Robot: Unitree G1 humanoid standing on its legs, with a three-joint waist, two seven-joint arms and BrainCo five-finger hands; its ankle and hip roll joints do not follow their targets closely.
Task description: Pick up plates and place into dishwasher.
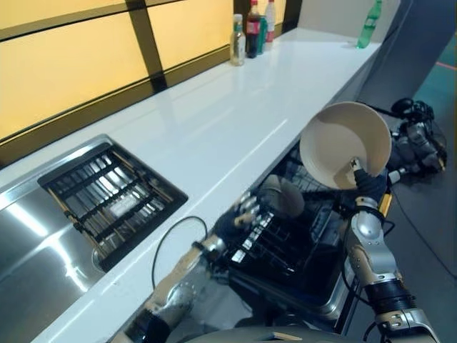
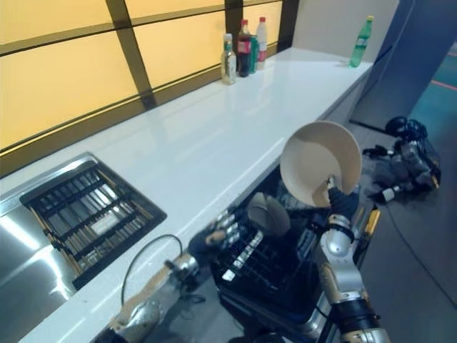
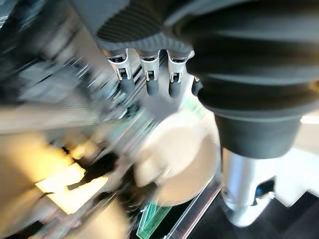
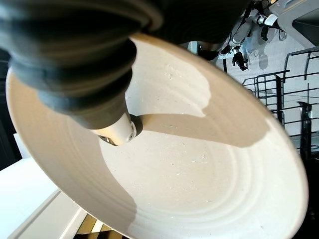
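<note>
My right hand [image 1: 368, 184] is shut on a large cream plate [image 1: 343, 136], thumb [image 4: 117, 132] on its inner face, and holds it tilted on edge above the open dishwasher's dark lower rack [image 1: 285, 250]. The plate's inside [image 4: 199, 164] shows close up in the right wrist view. A second, smaller plate [image 1: 284, 194] stands upright in the rack. My left hand [image 1: 243, 218] hovers over the rack's near left side, close to that plate, with straight fingers [image 3: 147, 74] and nothing in it. A blurred cream disc [image 3: 179, 159] lies past those fingers.
The white counter [image 1: 214, 121] runs along the left. A steel sink [image 1: 36, 236] with a black drainer [image 1: 107, 193] is set into it. Several bottles [image 1: 250, 32] and a green bottle [image 1: 369, 25] stand at its far end. Black gear [image 1: 418, 139] lies on the floor at the right.
</note>
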